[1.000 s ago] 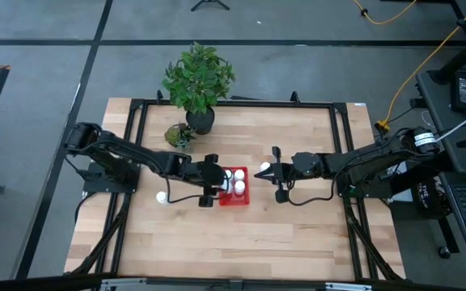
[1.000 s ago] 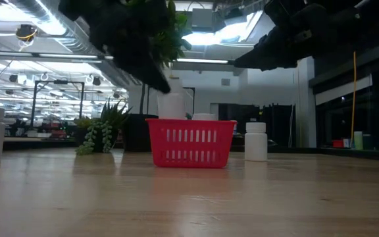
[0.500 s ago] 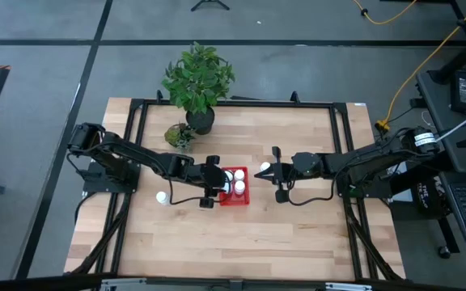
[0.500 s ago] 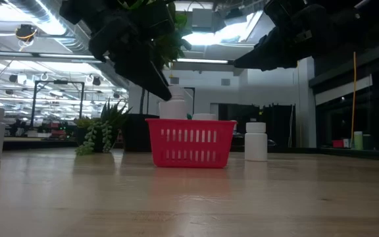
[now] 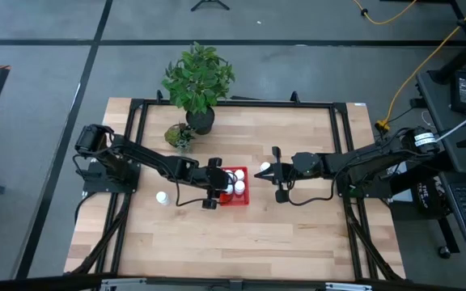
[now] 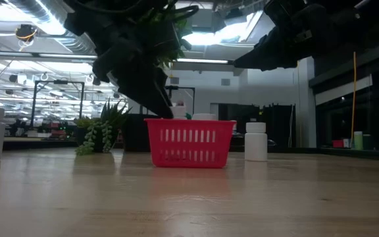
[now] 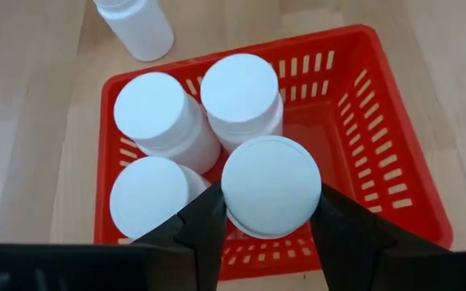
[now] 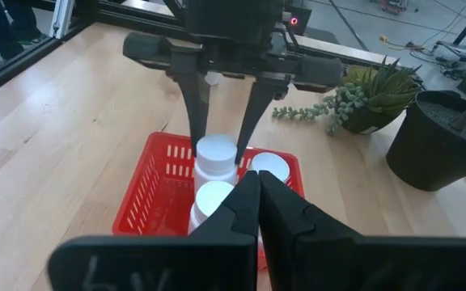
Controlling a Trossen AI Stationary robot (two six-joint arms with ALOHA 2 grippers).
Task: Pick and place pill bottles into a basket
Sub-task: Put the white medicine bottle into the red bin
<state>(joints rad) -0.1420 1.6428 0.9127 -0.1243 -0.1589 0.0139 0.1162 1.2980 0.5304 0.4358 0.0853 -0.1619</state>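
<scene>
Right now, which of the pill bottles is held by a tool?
The bottle between the left tool's fingers, over the red basket. Three others already stand inside, untouched.

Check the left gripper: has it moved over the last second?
Yes. The left gripper, shut on a pill bottle, has dropped in the low view: the bottle sat well above the basket rim, now mostly below it.

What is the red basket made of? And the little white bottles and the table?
The small red mesh-sided basket looks like shiny moulded plastic, with neat slots cut through its walls. The small white capped pill bottles look like smooth, matte plastic too. The pale table top seems to be wood, showing joined planks and grain.
</scene>
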